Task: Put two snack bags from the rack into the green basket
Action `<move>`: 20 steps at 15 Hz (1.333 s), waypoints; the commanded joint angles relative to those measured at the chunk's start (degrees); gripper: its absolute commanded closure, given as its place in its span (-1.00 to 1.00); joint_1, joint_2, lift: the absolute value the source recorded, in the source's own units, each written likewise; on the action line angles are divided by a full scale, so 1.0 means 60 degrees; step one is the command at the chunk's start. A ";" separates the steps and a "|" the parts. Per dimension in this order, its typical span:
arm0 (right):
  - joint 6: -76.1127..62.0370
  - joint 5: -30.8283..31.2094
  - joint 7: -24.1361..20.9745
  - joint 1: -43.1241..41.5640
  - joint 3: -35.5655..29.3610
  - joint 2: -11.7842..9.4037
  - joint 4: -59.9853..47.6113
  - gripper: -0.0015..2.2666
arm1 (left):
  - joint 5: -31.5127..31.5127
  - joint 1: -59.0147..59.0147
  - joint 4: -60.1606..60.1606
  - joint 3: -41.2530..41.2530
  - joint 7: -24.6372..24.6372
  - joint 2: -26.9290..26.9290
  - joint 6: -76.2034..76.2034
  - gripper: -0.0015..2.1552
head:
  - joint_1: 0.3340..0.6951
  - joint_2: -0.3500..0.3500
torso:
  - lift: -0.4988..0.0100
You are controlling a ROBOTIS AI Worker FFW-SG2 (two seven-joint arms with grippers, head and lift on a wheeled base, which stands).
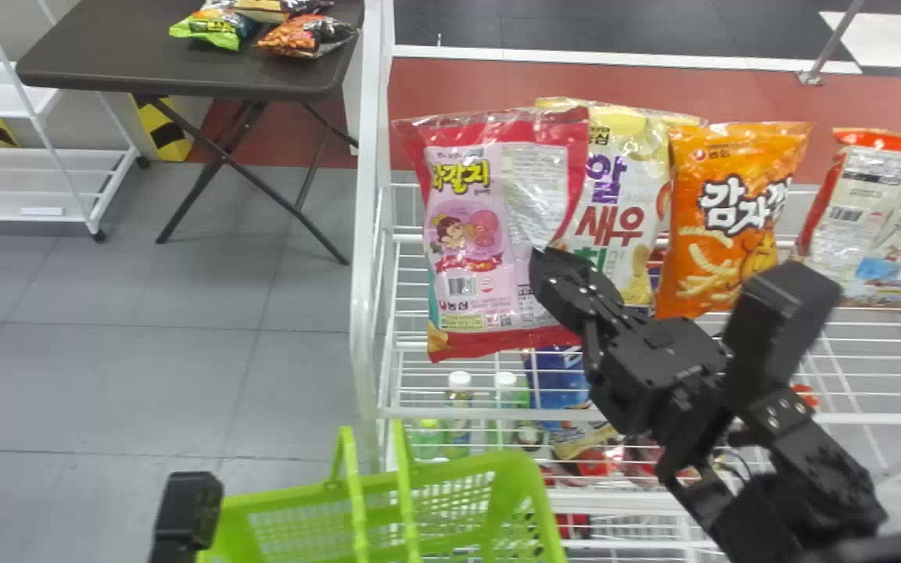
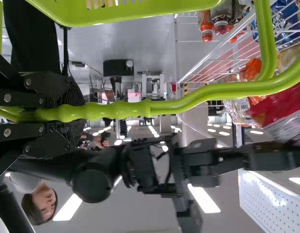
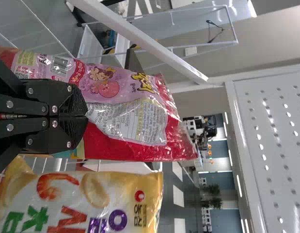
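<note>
In the head view my right gripper [image 1: 548,274] is shut on the right side of a red-and-pink snack bag [image 1: 462,227], upright at the rack's left end. The right wrist view has the gripper [image 3: 86,116] pinching the wrinkled film of this bag [image 3: 135,119]. My left gripper [image 1: 187,508] is at the bottom left, beside the green basket [image 1: 529,477]. From the left wrist, the gripper [image 2: 74,112] is shut on the basket's green handle [image 2: 179,104]. A yellow snack bag [image 1: 634,203] stands partly behind the held one, an orange bag [image 1: 720,227] to its right.
Another snack bag [image 1: 873,211] stands on the white wire rack [image 1: 435,412] farther right. The rack's white post [image 1: 364,234] rises left of the held bag. Bottles [image 1: 458,399] stand lower down. Behind left, a dark table [image 1: 106,47] bears more bags.
</note>
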 commanded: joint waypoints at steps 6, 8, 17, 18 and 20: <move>0.0768 -0.1268 0.0065 0.3278 -0.2153 -0.0946 -0.2801 0.78 | -0.0028 0.0226 0.0142 0.0108 -0.0037 -0.0071 0.0011 0.27 | 1.00 -0.76 | 0.94; 0.2086 -0.1473 0.0314 0.3629 -0.2622 -0.1034 -0.3240 0.78 | -0.0028 0.0241 0.0142 0.0108 -0.0052 -0.0071 0.0011 0.27 | 1.00 -0.86 | 0.94; 0.7682 -0.1707 0.0812 0.3790 -0.2168 -0.1327 -0.3811 0.78 | -0.0014 0.0197 -0.0092 0.0005 -0.0052 -0.0027 0.0011 0.27 | 1.00 -1.00 | 0.94; 0.7975 -0.1736 0.0812 0.3790 -0.1919 -0.1429 -0.3870 0.78 | -0.0014 0.0182 -0.0078 0.0005 -0.0037 -0.0027 0.0011 0.27 | 1.00 -1.00 | 0.94; 0.8239 -0.1736 0.0797 0.3776 -0.1435 -0.1459 -0.3885 0.78 | -0.0014 0.0197 -0.0092 0.0005 -0.0052 -0.0027 0.0011 0.27 | 1.00 -1.00 | 0.94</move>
